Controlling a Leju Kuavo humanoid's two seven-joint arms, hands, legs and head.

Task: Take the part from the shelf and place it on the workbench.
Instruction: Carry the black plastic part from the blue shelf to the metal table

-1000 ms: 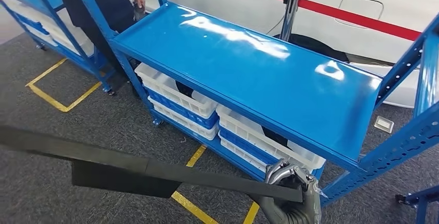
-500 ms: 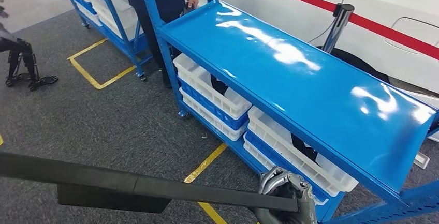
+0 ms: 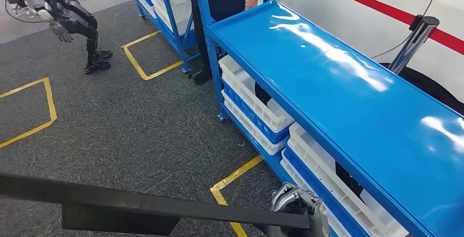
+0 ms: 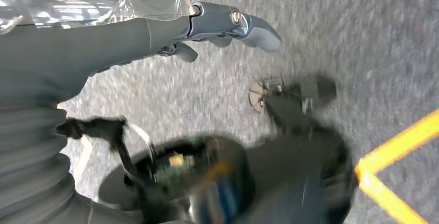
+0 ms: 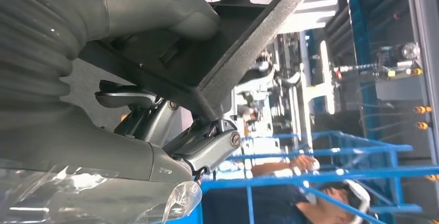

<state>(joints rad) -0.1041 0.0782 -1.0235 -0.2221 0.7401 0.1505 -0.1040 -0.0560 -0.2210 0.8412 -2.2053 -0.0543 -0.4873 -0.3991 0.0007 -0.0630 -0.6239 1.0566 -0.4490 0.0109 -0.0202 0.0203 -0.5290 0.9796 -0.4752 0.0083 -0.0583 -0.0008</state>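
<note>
View has swung left since a second ago: the robot is turning away from the blue shelf [image 3: 350, 84]. Right hand [image 3: 298, 204] fingers clamp the long black part [image 3: 164, 207], carried low and near. Left hand [image 4: 155, 32] hangs with fingers apart, holding nothing. Table not yet reached.

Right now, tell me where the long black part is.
In the head view the long black part stretches across the bottom, over the grey floor, held at its end by the right hand beside the blue shelf.
</note>
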